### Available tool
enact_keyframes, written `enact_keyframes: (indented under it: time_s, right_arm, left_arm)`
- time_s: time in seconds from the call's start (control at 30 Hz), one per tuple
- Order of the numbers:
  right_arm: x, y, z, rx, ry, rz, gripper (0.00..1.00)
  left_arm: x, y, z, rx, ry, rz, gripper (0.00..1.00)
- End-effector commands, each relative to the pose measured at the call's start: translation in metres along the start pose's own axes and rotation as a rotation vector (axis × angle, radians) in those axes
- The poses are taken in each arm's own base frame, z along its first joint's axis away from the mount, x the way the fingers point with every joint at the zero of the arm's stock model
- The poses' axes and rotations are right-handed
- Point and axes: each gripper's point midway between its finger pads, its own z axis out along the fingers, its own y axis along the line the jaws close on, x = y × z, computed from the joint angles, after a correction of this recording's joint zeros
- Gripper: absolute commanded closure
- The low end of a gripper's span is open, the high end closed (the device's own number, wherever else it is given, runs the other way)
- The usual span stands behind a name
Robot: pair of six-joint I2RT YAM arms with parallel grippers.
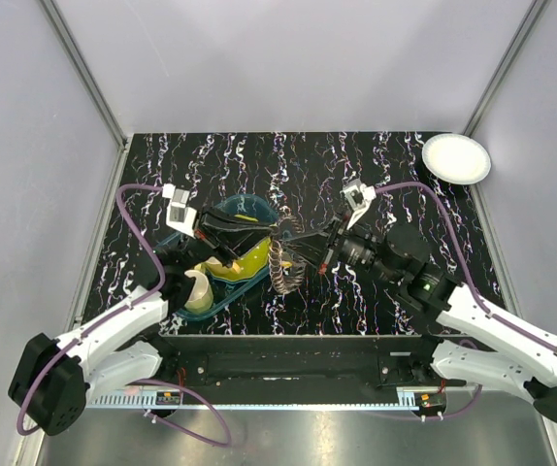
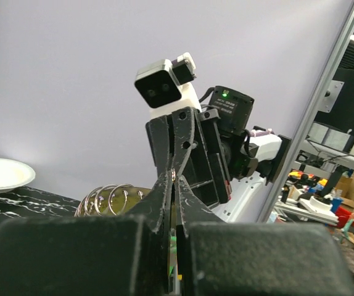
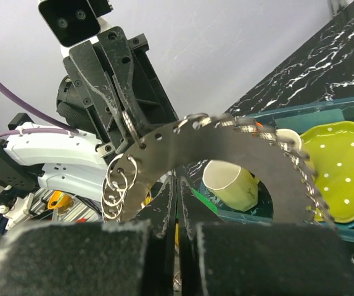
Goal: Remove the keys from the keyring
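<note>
— Keyring position?
— Held off the table, centre of top view, just right of teal tray. Left gripper and right gripper both clamped on it, close together. Split rings hang from it.

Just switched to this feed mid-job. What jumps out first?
The keyring, a flat ring strung with small silver rings, is held up over the middle of the table, pinched from both sides by the left gripper and the right gripper. Left of it sits a teal tray with a yellow-green plate and a cup; a white plate lies at the far right corner.
</note>
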Motion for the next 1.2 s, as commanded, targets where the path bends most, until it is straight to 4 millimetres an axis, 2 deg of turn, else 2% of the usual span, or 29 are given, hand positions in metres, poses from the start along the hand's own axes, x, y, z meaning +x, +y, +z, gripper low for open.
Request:
enact_keyframes:
  time_s: [0.0,0.07,0.1,0.13,0.17,0.2,0.23,0.3,0.33,0.37,0.43,0.47,0.57,0.6,0.73,0.8,0.83,0.87,0.9,0.93,0.97,1.03,1.13,1.17]
  right_arm:
    - [-0.018,-0.004,-0.025,0.088,-0.06,-0.034,1.0]
    - [-0.013,-0.017,-0.038,0.165,-0.046,-0.036,1.0]
    - [-0.018,-0.02,-0.05,0.207,-0.066,-0.051,1.0]
    - [-0.022,-0.028,-0.057,0.255,-0.081,-0.067,1.0]
    - [-0.015,-0.041,-0.067,0.333,-0.051,-0.078,1.0]
    - [-0.027,-0.056,-0.08,0.441,-0.103,-0.09,1.0]
    - [-0.029,-0.064,-0.089,0.497,-0.112,-0.094,1.0]
    - [-0.035,-0.081,-0.113,0.636,-0.133,-0.103,1.0]
    - [-0.033,-0.087,-0.124,0.695,-0.122,-0.094,1.0]
    - [-0.036,-0.091,-0.135,0.741,-0.147,-0.075,1.0]
    - [-0.041,-0.104,-0.158,0.858,-0.185,-0.066,1.0]
    - [-0.048,-0.111,-0.172,0.931,-0.226,-0.087,1.0]
    - [-0.058,-0.128,-0.202,1.096,-0.254,-0.177,1.0]
    - [-0.06,-0.131,-0.207,1.128,-0.254,-0.204,1.0]
    - [-0.072,-0.14,-0.21,1.235,-0.23,-0.317,1.0]
    - [-0.071,-0.148,-0.196,1.253,-0.169,-0.353,1.0]
    - [-0.079,-0.151,-0.193,1.263,-0.185,-0.342,1.0]
    - [-0.072,-0.158,-0.179,1.235,-0.126,-0.339,1.0]
    - [-0.074,-0.163,-0.175,1.236,-0.122,-0.322,1.0]
    - [-0.085,-0.171,-0.175,1.254,-0.159,-0.299,1.0]
    - [-0.081,-0.18,-0.165,1.234,-0.125,-0.281,1.0]
    - [-0.089,-0.197,-0.165,1.256,-0.146,-0.258,1.0]
    - [-0.085,-0.224,-0.153,1.248,-0.119,-0.216,1.0]
    - [-0.079,-0.238,-0.15,1.242,-0.096,-0.176,1.0]
  left_arm:
    - [-0.032,-0.021,-0.002,0.063,-0.108,0.222,1.0]
    - [-0.031,-0.017,-0.002,0.029,-0.079,0.246,1.0]
    - [-0.025,-0.003,0.0,-0.031,-0.034,0.249,1.0]
    - [-0.025,0.002,0.0,-0.06,-0.021,0.256,1.0]
    - [-0.022,0.01,-0.002,-0.109,0.007,0.245,1.0]
    - [-0.023,0.013,-0.002,-0.127,0.017,0.281,1.0]
    - [-0.03,0.013,0.001,-0.14,0.017,0.3,1.0]
    - [-0.025,0.026,-0.004,-0.222,0.082,0.324,1.0]
    - [-0.035,0.025,0.0,-0.236,0.088,0.354,1.0]
    - [-0.029,0.04,-0.009,-0.319,0.145,0.378,1.0]
    - [-0.036,0.046,-0.013,-0.382,0.166,0.421,1.0]
    - [-0.035,0.056,-0.022,-0.44,0.191,0.45,1.0]
    - [-0.037,0.063,-0.033,-0.509,0.198,0.486,1.0]
    - [-0.038,0.062,-0.035,-0.511,0.194,0.493,1.0]
    - [-0.028,0.062,-0.04,-0.498,0.204,0.486,1.0]
    - [-0.028,0.061,-0.041,-0.498,0.203,0.482,1.0]
    - [-0.031,0.058,-0.041,-0.493,0.194,0.489,1.0]
    - [-0.032,0.058,-0.042,-0.498,0.189,0.496,1.0]
    - [-0.031,0.058,-0.043,-0.497,0.192,0.5,1.0]
    - [-0.031,0.055,-0.043,-0.49,0.189,0.507,1.0]
    - [-0.03,0.056,-0.044,-0.49,0.193,0.514,1.0]
    - [-0.029,0.056,-0.045,-0.497,0.193,0.516,1.0]
    - [-0.029,0.056,-0.043,-0.491,0.196,0.513,1.0]
    - [-0.028,0.055,-0.043,-0.489,0.197,0.514,1.0]
